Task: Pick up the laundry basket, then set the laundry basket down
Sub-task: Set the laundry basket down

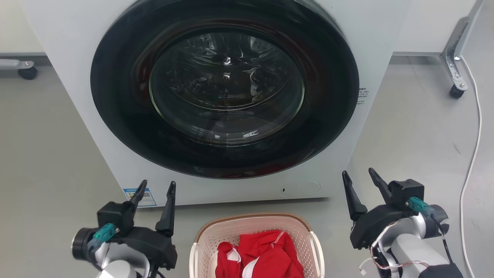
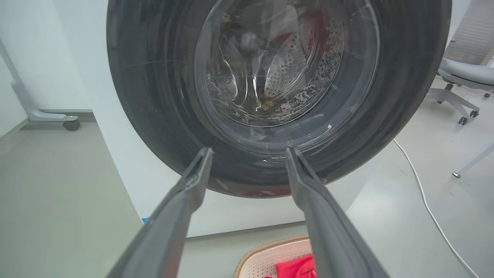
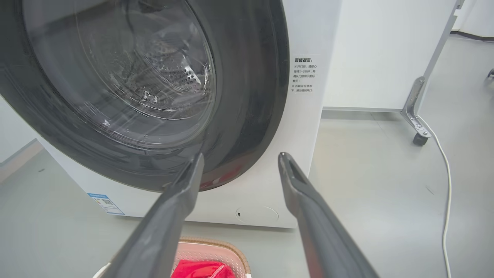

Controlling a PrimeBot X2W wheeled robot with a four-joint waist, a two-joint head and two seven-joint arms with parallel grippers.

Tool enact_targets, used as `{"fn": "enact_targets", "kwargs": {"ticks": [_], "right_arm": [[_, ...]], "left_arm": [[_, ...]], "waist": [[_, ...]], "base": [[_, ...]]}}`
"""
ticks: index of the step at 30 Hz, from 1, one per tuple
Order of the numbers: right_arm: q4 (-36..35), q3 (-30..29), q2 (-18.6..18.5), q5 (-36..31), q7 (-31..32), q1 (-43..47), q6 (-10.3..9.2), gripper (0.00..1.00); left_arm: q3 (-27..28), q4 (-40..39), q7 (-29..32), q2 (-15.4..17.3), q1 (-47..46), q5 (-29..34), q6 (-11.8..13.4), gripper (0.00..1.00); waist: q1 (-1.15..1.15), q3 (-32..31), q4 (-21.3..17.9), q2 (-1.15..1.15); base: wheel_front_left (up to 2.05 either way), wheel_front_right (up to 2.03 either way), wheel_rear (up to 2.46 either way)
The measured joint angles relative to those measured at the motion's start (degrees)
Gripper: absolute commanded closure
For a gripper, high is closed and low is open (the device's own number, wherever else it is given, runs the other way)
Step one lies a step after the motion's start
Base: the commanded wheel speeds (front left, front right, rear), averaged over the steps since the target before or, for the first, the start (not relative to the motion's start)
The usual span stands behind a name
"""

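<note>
The laundry basket (image 1: 216, 235) is cream-white with perforated walls and a brown woven rim. It stands on the floor at the bottom centre of the head view, just in front of the washing machine, with red cloth (image 1: 266, 253) inside. Its rim also shows low in the left wrist view (image 2: 262, 249) and right wrist view (image 3: 220, 247). My left gripper (image 1: 158, 185) hangs open to the basket's left. On the other side, my right gripper (image 1: 359, 173) is open too. Nothing sits between either pair of fingers, and both grippers are apart from the basket.
A white front-loading washing machine (image 1: 347, 46) with a dark round door (image 1: 225, 87) rises right behind the basket. A white cable (image 1: 472, 154) trails over the grey floor at right, near a wheeled metal leg (image 1: 455, 58). An office chair (image 2: 463, 77) stands far right.
</note>
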Motion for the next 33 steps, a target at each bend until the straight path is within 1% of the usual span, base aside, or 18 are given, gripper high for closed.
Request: {"fn": "enact_targets", "kwargs": {"ticks": [5, 9, 12, 14, 17, 21, 25, 33], "right_arm": [[-6.49, -1.53, -1.44, -1.56, 0.01, 3.56, -0.82, 0.00], [-11.03, -3.30, -2.48, -2.05, 0.00, 6.54, -1.25, 0.00], [-13.68, -4.63, -3.04, -2.66, 0.00, 8.80, -1.27, 0.00], [-15.95, -5.87, -3.49, -3.67, 0.00, 10.84, -1.33, 0.00], [-17.80, -7.20, -3.57, -4.46, 0.00, 12.52, -1.33, 0.00], [-19.03, -10.57, -3.50, -5.63, 0.00, 14.96, -1.34, 0.00], [-20.65, -12.95, -2.89, -7.48, 0.00, 17.20, -1.34, 0.00], [-22.99, -15.00, -1.22, -9.60, 0.00, 20.01, -1.34, 0.00]], "left_arm": [[4.30, -4.79, 0.00, -0.11, 3.94, 3.66, 0.00, 0.00], [7.11, -8.37, 0.00, -0.81, 7.19, 6.69, 0.00, 0.00], [9.05, -10.36, 0.00, -1.57, 9.59, 7.99, 0.00, 0.00], [10.32, -12.00, 0.00, -2.02, 11.46, 10.18, 0.00, 0.00], [11.41, -13.56, 0.00, -2.66, 12.81, 11.44, 0.00, 0.00], [13.08, -15.22, 0.00, -3.68, 14.96, 13.51, 0.00, 0.00], [14.78, -16.72, 0.09, -4.98, 16.95, 14.58, 0.00, 0.00], [17.52, -19.13, 1.69, -6.83, 19.90, 16.95, 0.00, 0.00]], "waist": [[0.00, -0.48, -0.16, 0.00], [0.00, -0.71, -0.33, 0.00], [0.00, -0.79, -0.50, 0.00], [0.00, -0.78, -0.66, 0.00], [0.00, -0.78, -0.81, 0.00], [0.00, -0.84, -1.05, 0.00], [0.00, -0.95, -1.23, 0.00], [0.00, -1.00, -1.40, 0.00]], "base": [[0.00, 0.00, 0.00], [0.00, 0.00, 0.00], [0.00, 0.00, 0.00], [0.00, 0.00, 0.00], [0.00, 0.00, 0.00], [0.00, 0.00, 0.00], [0.00, 0.00, 0.00], [0.00, 0.00, 0.00]]}}
